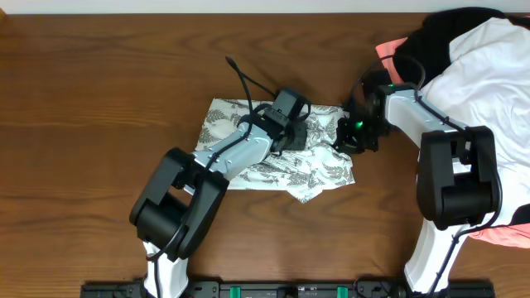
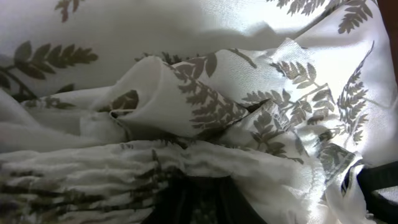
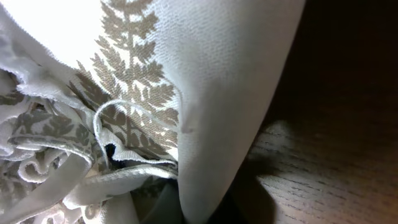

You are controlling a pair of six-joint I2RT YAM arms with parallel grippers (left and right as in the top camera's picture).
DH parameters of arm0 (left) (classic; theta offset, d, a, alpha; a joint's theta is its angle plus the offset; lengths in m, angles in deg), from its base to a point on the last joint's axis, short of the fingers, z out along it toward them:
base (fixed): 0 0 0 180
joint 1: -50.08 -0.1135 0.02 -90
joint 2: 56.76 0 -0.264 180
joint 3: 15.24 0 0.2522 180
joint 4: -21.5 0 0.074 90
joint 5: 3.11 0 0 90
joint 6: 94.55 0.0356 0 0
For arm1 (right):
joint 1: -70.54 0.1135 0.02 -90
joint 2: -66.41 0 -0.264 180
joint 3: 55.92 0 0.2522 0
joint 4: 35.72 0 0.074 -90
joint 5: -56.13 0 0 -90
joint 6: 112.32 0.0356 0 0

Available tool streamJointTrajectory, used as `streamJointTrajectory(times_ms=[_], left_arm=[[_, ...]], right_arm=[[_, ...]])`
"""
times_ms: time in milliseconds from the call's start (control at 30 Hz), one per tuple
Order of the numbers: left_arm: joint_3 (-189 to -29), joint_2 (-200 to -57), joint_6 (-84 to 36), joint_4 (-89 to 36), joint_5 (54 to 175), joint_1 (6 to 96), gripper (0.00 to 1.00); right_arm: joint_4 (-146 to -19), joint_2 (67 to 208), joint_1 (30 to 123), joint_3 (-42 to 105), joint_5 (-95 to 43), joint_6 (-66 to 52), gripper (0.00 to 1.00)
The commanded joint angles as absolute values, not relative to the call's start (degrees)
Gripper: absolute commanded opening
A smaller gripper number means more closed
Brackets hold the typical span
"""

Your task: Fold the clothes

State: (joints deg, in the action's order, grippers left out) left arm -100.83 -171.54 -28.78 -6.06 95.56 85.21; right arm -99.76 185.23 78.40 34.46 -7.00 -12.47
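Observation:
The fern-printed white garment (image 1: 323, 170) lies crumpled at the middle of the wooden table (image 1: 99, 99). My left gripper (image 1: 296, 136) is down on its upper middle part. In the left wrist view, bunched printed cloth (image 2: 205, 99) gathers into the dark jaws (image 2: 205, 202), which are slightly open and opening. My right gripper (image 1: 348, 136) is at the middle of the garment's right edge. In the right wrist view, a fold of the printed cloth (image 3: 217, 74) runs down into the jaws (image 3: 199, 208), which are shut on it just above the wood.
A heap of other clothes lies at the back right: a plain white garment (image 1: 489, 74), a black one (image 1: 447, 29) and a coral-pink one (image 1: 387, 50). More coral-pink cloth (image 1: 505, 236) shows at the right edge.

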Motion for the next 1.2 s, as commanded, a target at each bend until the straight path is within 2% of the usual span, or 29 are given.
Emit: streamJointTrajectory(times_ms=[0, 100, 233, 467, 1167], left_arm=[[-99.87, -174.47, -29.46, -6.63, 95.3, 84.95, 0.23], [-100.09, -172.0, -28.12, -6.74, 95.3, 84.34, 0.31], [-100.09, -165.27, -26.66, -8.14, 95.25, 83.33, 0.5], [-100.07, -158.47, -26.72, -14.06, 94.84, 82.79, 0.51], [-98.74, -172.76, -28.87, -13.82, 95.3, 88.91, 0.51]], right_arm=[[-100.0, 186.98, 79.58, 33.76, -9.64, -12.69, 0.01], [-99.92, 186.98, 79.38, 33.76, -9.62, -12.69, 0.01], [-99.81, 186.98, 79.12, 33.76, -9.62, -12.69, 0.01], [-99.5, 186.98, 79.25, 33.76, -8.5, -12.73, 0.01], [-98.02, 186.98, 79.05, 33.76, -4.44, -12.71, 0.01]])
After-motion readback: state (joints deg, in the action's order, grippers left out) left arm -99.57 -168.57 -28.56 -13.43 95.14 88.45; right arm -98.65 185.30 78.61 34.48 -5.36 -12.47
